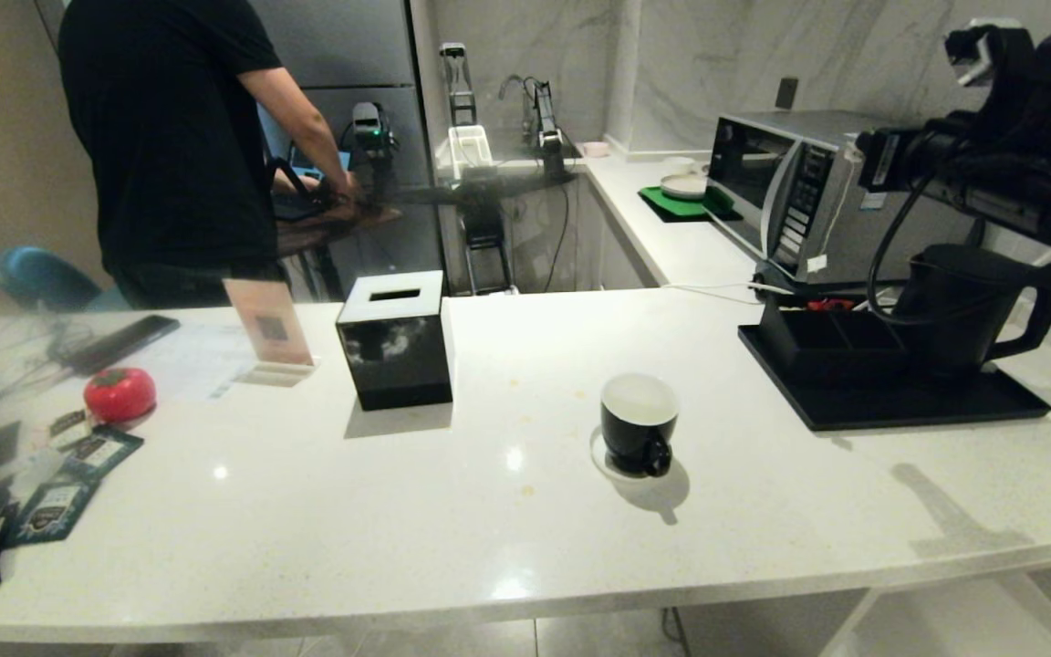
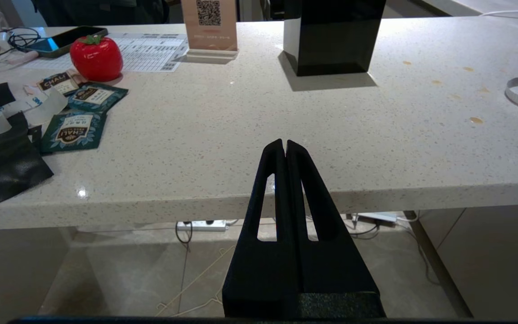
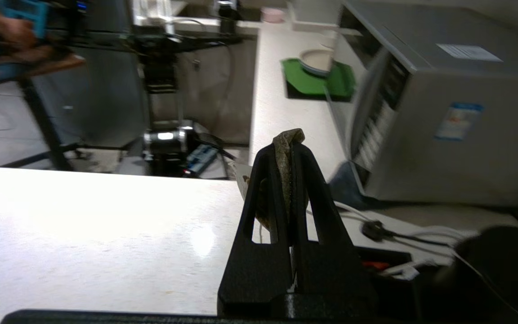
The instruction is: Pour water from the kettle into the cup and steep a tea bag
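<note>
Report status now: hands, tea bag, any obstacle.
Right hand shut on tea bag. Left hand shut, empty. Cup uncovered, kettle on tray.

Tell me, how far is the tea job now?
Done: the kettle stands back on its tray, though water in the cup cannot be confirmed. In hand: the right end effector grips the tea bag. Left: steep it in the cup.

Glossy speckled stone countertop (image 1: 507, 511), matt black plastic kettle (image 1: 963, 306), glossy black cup (image 1: 639, 426), brushed-metal microwave (image 1: 790, 196).
</note>
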You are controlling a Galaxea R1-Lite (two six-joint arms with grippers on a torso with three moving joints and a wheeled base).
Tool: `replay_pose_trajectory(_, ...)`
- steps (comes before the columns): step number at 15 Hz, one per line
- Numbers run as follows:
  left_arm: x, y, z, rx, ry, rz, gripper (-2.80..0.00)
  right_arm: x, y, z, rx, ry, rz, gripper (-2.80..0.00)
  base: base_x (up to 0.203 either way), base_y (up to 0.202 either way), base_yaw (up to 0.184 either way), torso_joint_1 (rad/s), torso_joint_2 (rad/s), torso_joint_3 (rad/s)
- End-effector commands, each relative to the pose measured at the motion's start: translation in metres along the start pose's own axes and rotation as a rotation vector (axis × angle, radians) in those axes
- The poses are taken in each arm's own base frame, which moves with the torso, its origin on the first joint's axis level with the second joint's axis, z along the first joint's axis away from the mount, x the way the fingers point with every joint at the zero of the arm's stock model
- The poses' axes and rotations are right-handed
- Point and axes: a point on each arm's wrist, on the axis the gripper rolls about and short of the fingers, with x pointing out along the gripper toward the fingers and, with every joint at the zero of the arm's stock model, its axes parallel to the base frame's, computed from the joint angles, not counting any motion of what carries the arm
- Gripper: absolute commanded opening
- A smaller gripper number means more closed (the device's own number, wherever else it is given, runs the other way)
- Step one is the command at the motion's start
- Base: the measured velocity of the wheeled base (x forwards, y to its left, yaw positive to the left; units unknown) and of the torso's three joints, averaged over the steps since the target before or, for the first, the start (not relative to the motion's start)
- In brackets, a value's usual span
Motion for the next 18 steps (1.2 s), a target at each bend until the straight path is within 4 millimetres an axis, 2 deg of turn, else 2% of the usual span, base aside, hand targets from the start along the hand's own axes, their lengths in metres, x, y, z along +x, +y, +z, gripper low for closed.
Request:
replay_pose_trajectory(1, 0.000, 0.000, 0.000, -0.001, 0.001, 0.000, -2.80, -0.008, 0.013, 0.011, 0.011, -0.028, 0.049, -2.80, 0.000, 0.000, 0.000, 0.000, 0.00, 0.000)
replay_pose_trajectory(9, 0.000, 0.000, 0.000, -0.001, 0.001, 0.000, -2.80, -0.038, 0.073, 0.044, 0.061, -0.115, 0.242, -2.80, 0.000, 0.000, 0.000, 0.000, 0.00, 0.000)
replay_pose_trajectory(18, 0.000, 0.000, 0.000, -0.001, 0.001, 0.000, -2.80, -0.079, 0.138, 0.066, 0.115, -0.163, 0.479, -2.80, 0.000, 0.000, 0.000, 0.000, 0.00, 0.000)
